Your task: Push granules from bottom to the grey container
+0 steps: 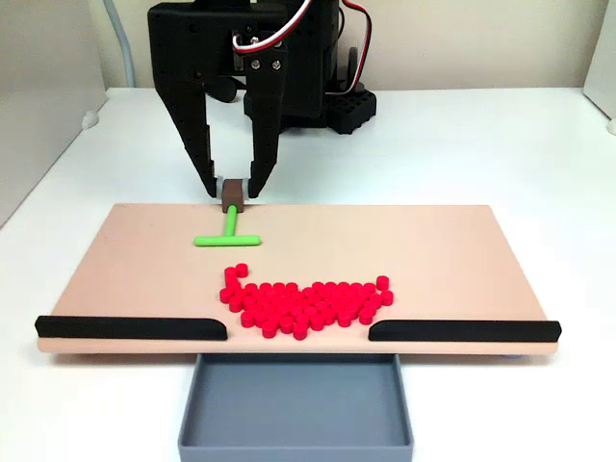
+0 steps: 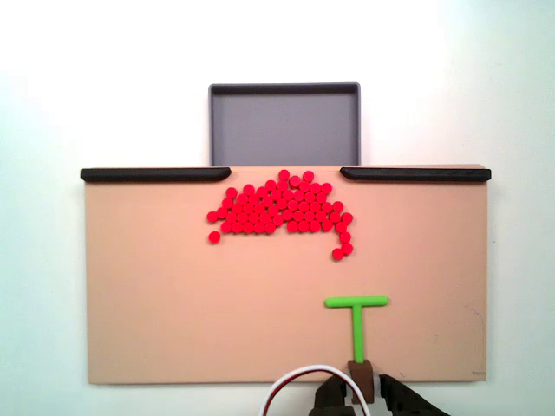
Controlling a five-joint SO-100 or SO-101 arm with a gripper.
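The gripper [image 1: 233, 189] is clamped on the brown handle block [image 1: 232, 196] of the green T-shaped pusher [image 1: 228, 234], right at the board's [image 1: 462, 255] far edge in a fixed view — crossbar flat on the tan surface, well apart from the pellets. The granules [image 1: 306, 302] sit in a loose red cluster near the board's front edge, bunched at the gap between the two black strips [image 1: 130, 328]. The grey container [image 2: 284, 126] sits just beyond that gap, butted against the board edge, none of the pellets inside it.
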